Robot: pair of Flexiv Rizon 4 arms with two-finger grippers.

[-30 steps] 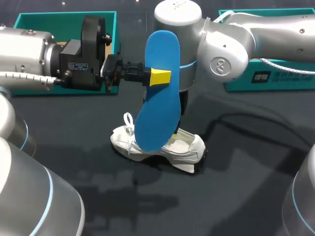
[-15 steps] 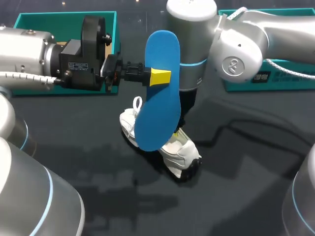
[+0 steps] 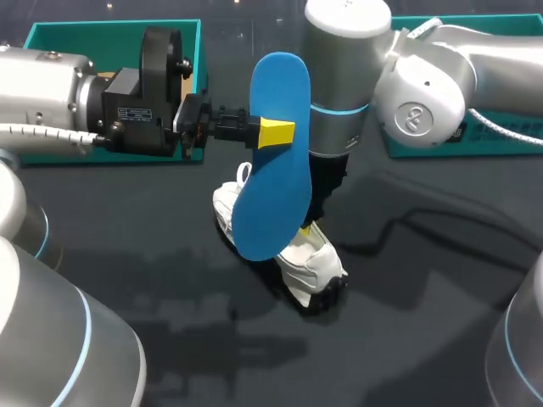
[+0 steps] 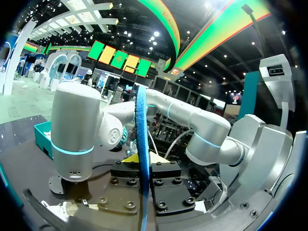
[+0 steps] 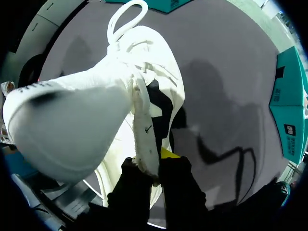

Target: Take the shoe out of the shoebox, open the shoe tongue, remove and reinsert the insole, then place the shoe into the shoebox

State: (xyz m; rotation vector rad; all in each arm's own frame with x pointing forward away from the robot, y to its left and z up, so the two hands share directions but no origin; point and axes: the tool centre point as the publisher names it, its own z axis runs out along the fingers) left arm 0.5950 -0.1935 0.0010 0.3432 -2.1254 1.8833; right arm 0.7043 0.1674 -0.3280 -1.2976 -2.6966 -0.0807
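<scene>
Our left arm (image 3: 47,80) lies horizontal, left fingers (image 3: 276,134) clamping the upright blue insole (image 3: 273,170); right fingers (image 5: 179,174) pinch the sneaker (image 3: 314,259) on the dark tabletop (image 3: 424,331).

Furniture: one table (image 3: 441,339), its top dark grey-black, smooth, with a faint sheen. Light: broad, soft-edged shadows (image 3: 212,335) lie across the table's near half. In the right wrist view the table top (image 5: 226,62) reads plain grey, with darker shadow patches (image 5: 211,139) on it.

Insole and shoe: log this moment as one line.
left fingers: shut on insole, upright over shoe | right fingers: shut on shoe | shoe: outside shoebox
</scene>
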